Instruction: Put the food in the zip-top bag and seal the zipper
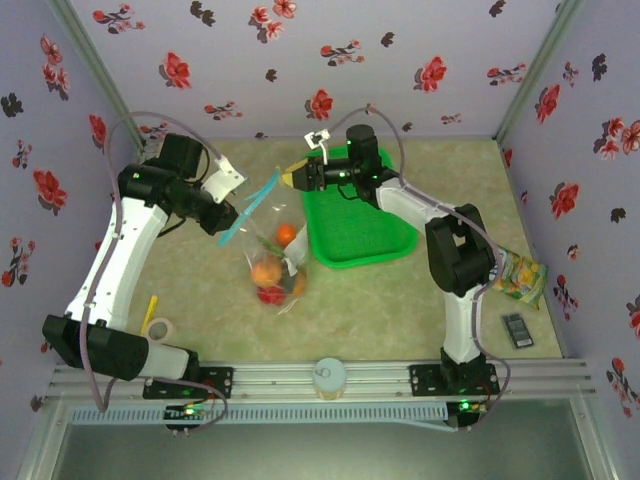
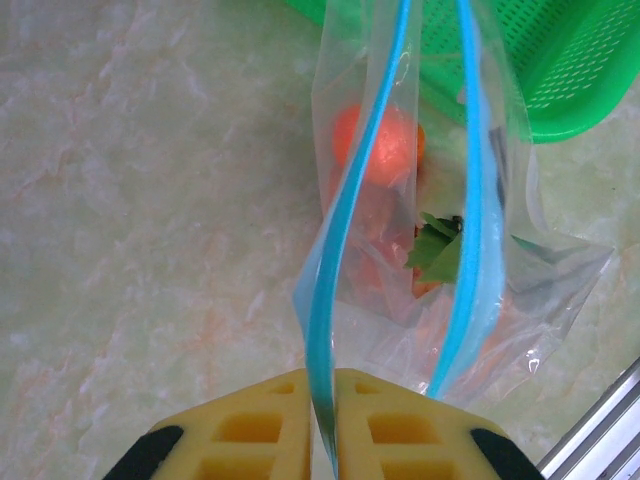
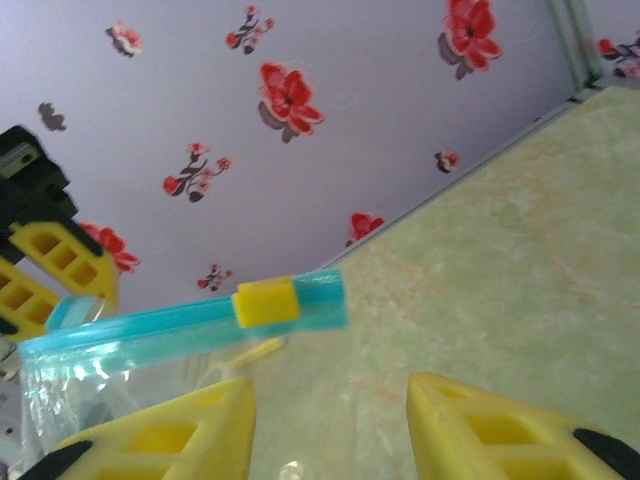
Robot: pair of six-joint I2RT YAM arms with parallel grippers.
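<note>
Several pieces of food [image 1: 270,272] sit low in the zip-top bag [image 1: 258,228], which is held up by its mouth beside the green basket [image 1: 360,235]. Its zipper [image 2: 345,230] gapes, 2 blue tracks apart. The left gripper [image 2: 320,385] is clamped on 1 end. The right gripper [image 3: 330,395] stands open, with the yellow slider [image 3: 265,302] just beyond its fingers. A skewed pinch there could twist the mouth, or tug the strip from the left jaws and drop the load.

Clear zip-top bag [image 2: 540,290]: thin glossy plastic film, crinkled
Light-blue zipper strip [image 2: 318,300]: smooth plastic
Green mesh basket [image 2: 570,70]: moulded plastic
Pale marbled surface [image 2: 130,200]: smooth, matt
Yellow left end effector fingers [image 2: 250,430]: matt plastic
</note>
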